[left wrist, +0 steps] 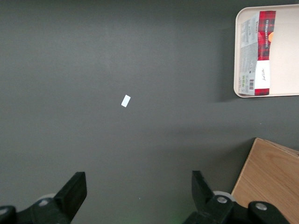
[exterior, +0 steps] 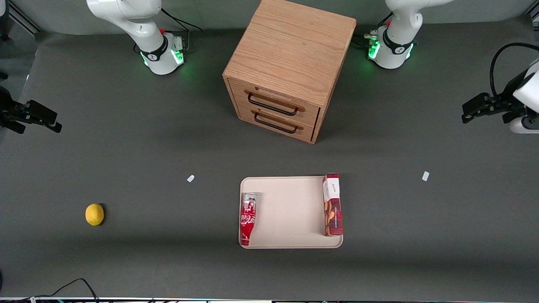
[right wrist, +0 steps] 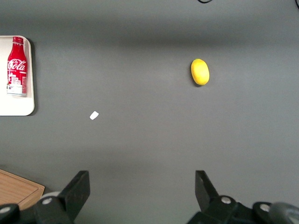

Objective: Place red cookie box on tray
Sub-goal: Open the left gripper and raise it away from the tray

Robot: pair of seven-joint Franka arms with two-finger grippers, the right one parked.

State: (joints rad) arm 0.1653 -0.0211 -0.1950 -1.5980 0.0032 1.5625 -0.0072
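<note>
The red cookie box (exterior: pixel 332 205) stands on its long narrow side on the beige tray (exterior: pixel 290 210), along the tray's edge toward the working arm's end, its white end farther from the front camera. The left wrist view shows the box (left wrist: pixel 259 51) resting inside the tray's rim (left wrist: pixel 237 56). My left gripper (exterior: pixel 467 111) hangs well away from the tray, out at the working arm's end of the table and farther from the front camera than the tray. It is open (left wrist: pixel 138 179), with only bare dark tabletop between its fingers.
A red cola can (exterior: pixel 248 219) lies on the tray along the edge toward the parked arm's end. A wooden two-drawer cabinet (exterior: pixel 286 67) stands farther from the camera than the tray. A lemon (exterior: pixel 94 214) and two white markers (exterior: pixel 190 178) (exterior: pixel 425 176) lie on the table.
</note>
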